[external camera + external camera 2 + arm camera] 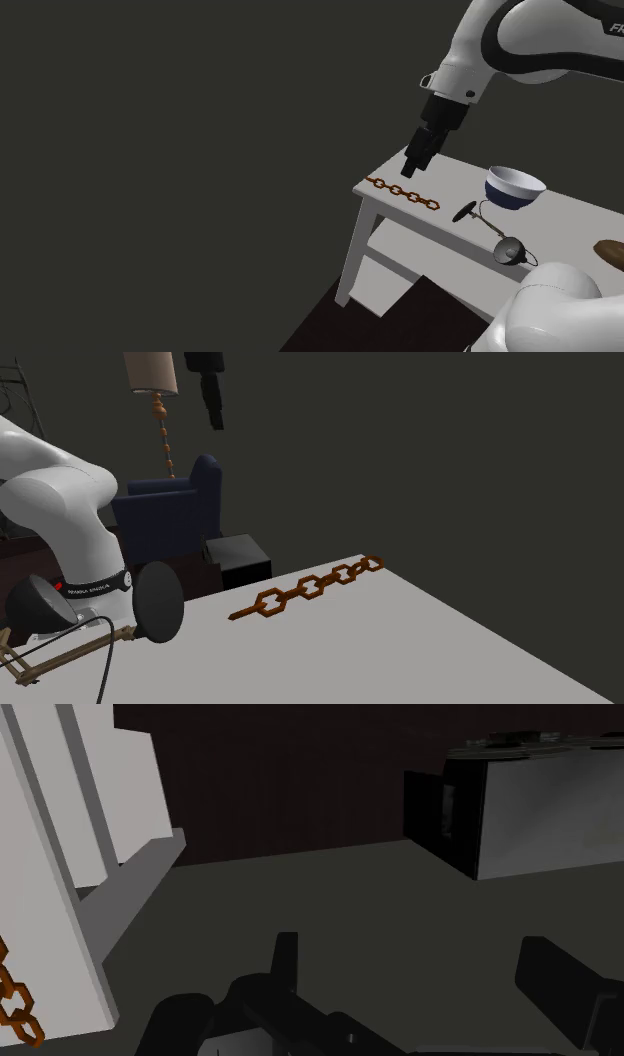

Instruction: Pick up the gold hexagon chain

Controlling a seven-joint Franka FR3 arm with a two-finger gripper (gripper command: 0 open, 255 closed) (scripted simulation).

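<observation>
The claw (411,170) hangs with its fingers apart. Below it and off to one side, the chain (402,192) lies stretched along the table (560,232) edge. It looks light and limp, so I'd pinch a middle link.

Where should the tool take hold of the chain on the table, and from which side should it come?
Grip a middle link of the chain, coming straight down from above. It lies flat and stretched out in a line near the edge of the table, so it offers no raised part; close across its narrow width. The open tool hangs higher up, nearby.
</observation>
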